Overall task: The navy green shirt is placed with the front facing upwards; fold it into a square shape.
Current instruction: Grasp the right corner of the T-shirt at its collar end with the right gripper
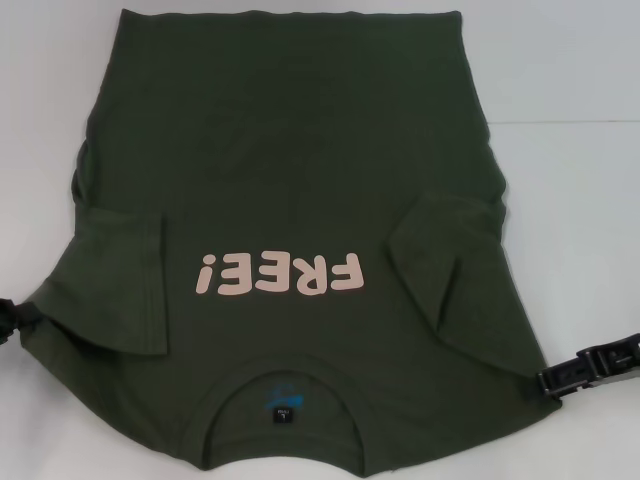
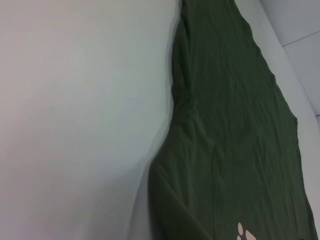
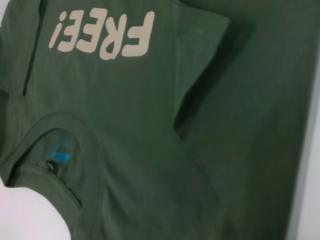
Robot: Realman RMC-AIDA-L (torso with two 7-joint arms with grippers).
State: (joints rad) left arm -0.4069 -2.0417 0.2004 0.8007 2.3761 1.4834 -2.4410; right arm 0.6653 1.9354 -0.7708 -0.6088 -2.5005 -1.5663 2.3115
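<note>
A: From the head view, where is the navy green shirt (image 1: 290, 170)?

B: Spread front-up on the white bench (image 1: 580, 80), collar nearest the robot, the pink "FREE!" print (image 1: 278, 274) just beyond it. Both sleeves lie folded inward over the body. The left gripper (image 1: 12, 320) sits at the shirt's left shoulder edge, the right gripper (image 1: 590, 368) at the right shoulder edge, both low on the bench.

A: Are the jaws gripping cloth?

B: I cannot tell for either; only dark bits show at the fabric's edge.

A: And the left wrist view?

B: The shirt's long side edge (image 2: 235, 130) lies on bare bench, with a scrap of the print in one corner.

A: Right wrist view?

B: The print, the ribbed collar (image 3: 92, 150) with its neck label (image 3: 60, 156), and a folded-in sleeve (image 3: 200, 60) lying flat on the body.
</note>
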